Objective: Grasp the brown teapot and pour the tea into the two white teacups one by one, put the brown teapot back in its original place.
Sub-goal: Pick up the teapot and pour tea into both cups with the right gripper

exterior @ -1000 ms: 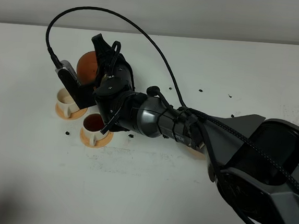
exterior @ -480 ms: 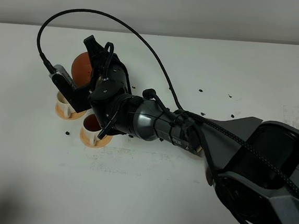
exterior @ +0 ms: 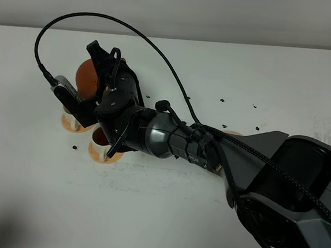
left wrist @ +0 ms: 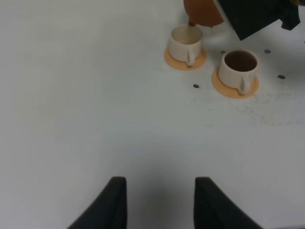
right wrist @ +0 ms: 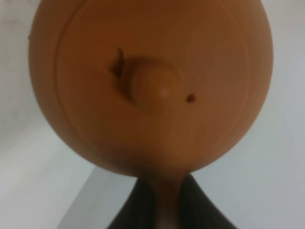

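The right tool (right wrist: pixel 161 205) is pinching the brown teapot (right wrist: pixel 150 86) by its handle, holding it lifted toward the left edge of the white surface (left wrist: pixel 71 95). Its spout is hanging just over the teacup (left wrist: pixel 186 40) nearer that edge, which is showing a pale inside. The other teacup (left wrist: pixel 239 67), just beside it on an orange saucer (left wrist: pixel 228 89), is holding dark tea (left wrist: pixel 239 60), while the left tool (left wrist: pixel 161 198) is hovering with jaws spread, well apart from both.

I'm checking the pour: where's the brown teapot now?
Exterior high view, left side: the brown teapot hangs in the right gripper, its spout over the leftmost teacup.
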{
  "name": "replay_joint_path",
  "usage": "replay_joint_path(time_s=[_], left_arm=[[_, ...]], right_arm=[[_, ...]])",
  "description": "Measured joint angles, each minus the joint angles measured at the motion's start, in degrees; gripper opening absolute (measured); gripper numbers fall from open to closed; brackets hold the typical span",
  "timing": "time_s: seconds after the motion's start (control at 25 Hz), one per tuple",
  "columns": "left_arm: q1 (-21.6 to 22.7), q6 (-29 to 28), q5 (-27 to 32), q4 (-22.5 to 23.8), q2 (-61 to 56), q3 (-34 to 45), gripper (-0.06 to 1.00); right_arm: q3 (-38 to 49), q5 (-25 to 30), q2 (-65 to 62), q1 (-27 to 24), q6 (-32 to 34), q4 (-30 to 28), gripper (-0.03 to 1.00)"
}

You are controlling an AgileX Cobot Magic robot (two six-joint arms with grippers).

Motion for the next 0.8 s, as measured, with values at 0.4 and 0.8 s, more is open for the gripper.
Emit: replay_joint_path(time_s=[0.4,0.8], left_arm=[[0.0,0.0,0.0,0.0,0.0,0.0,0.36],[0.0,0.0,0.0,0.0,0.0,0.0,0.36]], right_arm=[[0.0,0.1,0.1,0.0,-0.3,-3.1,0.12],[0.0,0.0,0.1,0.0,-3.3,-3.8,0.12]])
